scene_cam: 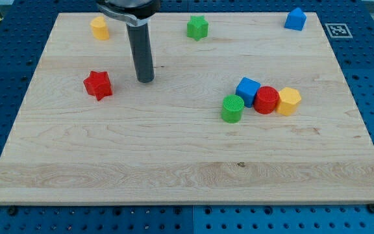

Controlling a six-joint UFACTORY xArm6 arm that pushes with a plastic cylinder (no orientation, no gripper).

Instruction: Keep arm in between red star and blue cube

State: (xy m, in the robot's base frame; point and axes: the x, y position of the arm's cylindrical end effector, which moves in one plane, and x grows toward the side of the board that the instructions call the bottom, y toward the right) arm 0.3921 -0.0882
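red star [98, 84] sits on the board's left half, mid-height in the view. blue cube [247, 88] is well to the view's right of it, at abt the same height, packed in a cluster: green cylinder [232, 108] touching or nearly touching its lower-left corner, red cylinder [266, 100] tight on its right, and a yellow block [289, 101] beyond that, touching the red one.

the tip [146, 80] is down on the board btwn the two, but far from centred: near the star, just to its right and a shade higher in the view, w/ a long bare stretch from there to the cube. no fingers on this thing, only a plain rod, so nothing to be open or closed and nothing gripped.

what could go wrong, as i see it: the rod is close enough to the star that a small drift to the view's left would nudge it, and then the gap it's meant to sit in shifts. if it heads right to find the true middle and overshoots, it'd prob meet the green cylinder or the cube first, and since those blocks are jammed together, one push could move the whole lot.

farther out, a yellow block [99, 28], green star [198, 27] and a blue block [295, 19] line the top edge, well clear.
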